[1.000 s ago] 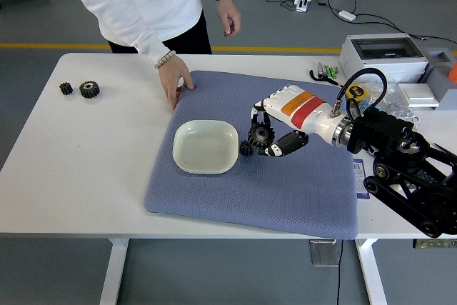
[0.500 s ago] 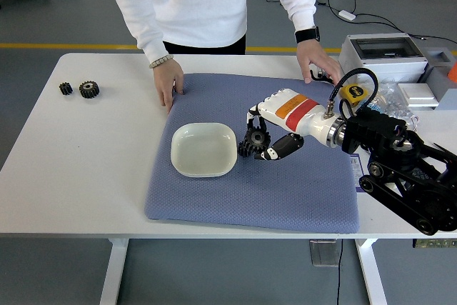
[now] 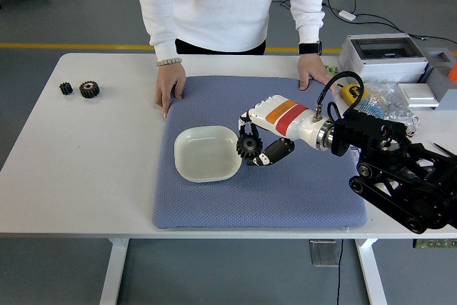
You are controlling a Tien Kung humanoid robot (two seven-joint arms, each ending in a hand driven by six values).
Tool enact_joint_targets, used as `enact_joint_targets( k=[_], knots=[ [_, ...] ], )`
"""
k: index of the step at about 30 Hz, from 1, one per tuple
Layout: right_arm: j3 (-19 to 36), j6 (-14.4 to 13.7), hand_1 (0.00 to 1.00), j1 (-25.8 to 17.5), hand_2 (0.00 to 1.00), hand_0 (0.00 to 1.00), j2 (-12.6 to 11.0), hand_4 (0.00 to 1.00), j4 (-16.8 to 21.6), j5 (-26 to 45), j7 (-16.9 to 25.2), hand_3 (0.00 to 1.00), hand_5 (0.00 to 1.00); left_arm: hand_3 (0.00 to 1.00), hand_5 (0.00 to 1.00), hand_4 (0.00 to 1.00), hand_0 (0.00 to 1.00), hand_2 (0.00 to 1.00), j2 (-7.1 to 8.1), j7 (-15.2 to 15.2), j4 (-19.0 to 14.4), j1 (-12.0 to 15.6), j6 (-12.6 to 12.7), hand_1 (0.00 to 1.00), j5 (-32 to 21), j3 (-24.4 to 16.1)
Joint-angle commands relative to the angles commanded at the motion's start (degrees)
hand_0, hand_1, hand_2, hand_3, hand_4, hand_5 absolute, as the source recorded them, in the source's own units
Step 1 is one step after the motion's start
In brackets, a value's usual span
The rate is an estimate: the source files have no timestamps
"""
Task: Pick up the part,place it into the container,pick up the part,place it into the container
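My right hand is shut on a black gear and holds it at the right rim of the white bowl, well above the blue mat. The bowl looks empty. Two more black gears, a small one and a larger one, lie on the table at the far left. My left arm is out of view.
A person in white stands at the far side, one hand on the mat's back left corner and the other on its back right edge. A white box and bags of parts sit at the right.
My right hand has carried the gear left, from beside the bowl to its right rim. The person has shifted right and set a second hand on the mat's back edge.
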Motion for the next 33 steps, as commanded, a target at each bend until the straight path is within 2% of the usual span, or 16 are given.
enact_joint_targets(
  k=[10, 11, 23, 33],
  knots=[
    [-0.6, 0.8, 0.108, 1.0, 0.243, 0.002, 2.6, 0.860, -2.3, 0.4, -0.7, 0.394, 0.296, 0.569, 0.567, 0.600, 0.715, 0.675, 0.04, 0.0, 0.0, -0.1, 0.0, 0.676, -0.2, 0.2],
    [-0.7, 0.8, 0.143, 1.1, 0.268, 0.002, 2.8, 0.863, -2.4, 0.4, -0.7, 0.406, 0.293, 0.568, 0.567, 0.601, 0.715, 0.675, 0.05, 0.0, 0.0, -0.1, 0.0, 0.677, -0.2, 0.2],
    [-2.0, 0.5, 0.146, 2.5, 0.278, 0.002, 6.3, 0.859, -4.6, 0.4, -0.6, 0.404, 0.299, 0.569, 0.570, 0.603, 0.715, 0.675, 0.14, 0.0, 0.0, -0.1, 0.0, 0.676, -0.5, 0.4],
    [-2.6, 0.1, 0.144, 3.7, 0.282, 0.002, 9.6, 0.858, -8.1, 1.1, -0.7, 0.403, 0.303, 0.569, 0.568, 0.602, 0.715, 0.675, 0.15, 0.0, 0.0, -0.1, 0.0, 0.677, -0.7, 0.5]
  ],
)
